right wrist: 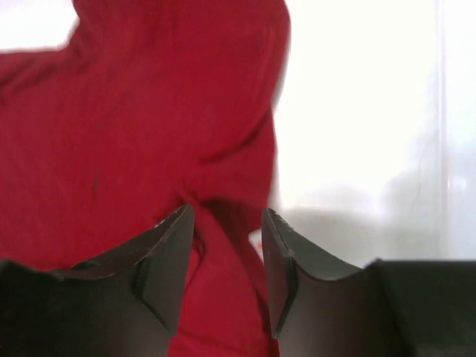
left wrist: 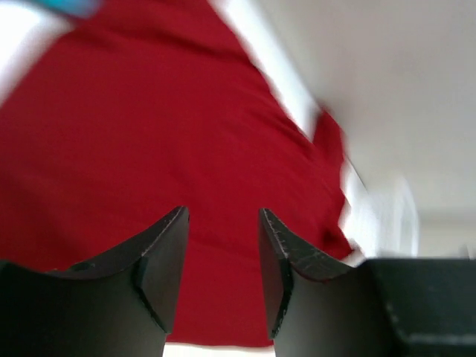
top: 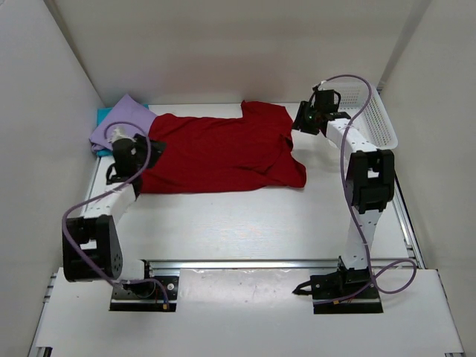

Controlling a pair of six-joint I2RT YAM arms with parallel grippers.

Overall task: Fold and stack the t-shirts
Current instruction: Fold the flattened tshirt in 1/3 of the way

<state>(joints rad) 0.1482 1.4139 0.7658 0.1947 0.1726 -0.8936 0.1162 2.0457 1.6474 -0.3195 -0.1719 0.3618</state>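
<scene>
The dark red t-shirt lies spread on the table, its sleeves toward the right. It fills the left wrist view and the left half of the right wrist view. The lavender t-shirt lies folded at the back left on top of the teal t-shirt, of which only an edge shows. My left gripper is open and empty over the red shirt's left edge. My right gripper is open and empty beside the shirt's far right sleeve.
A white mesh basket stands at the back right behind the right arm. White walls close in the left, back and right sides. Bare table lies in front of the red shirt.
</scene>
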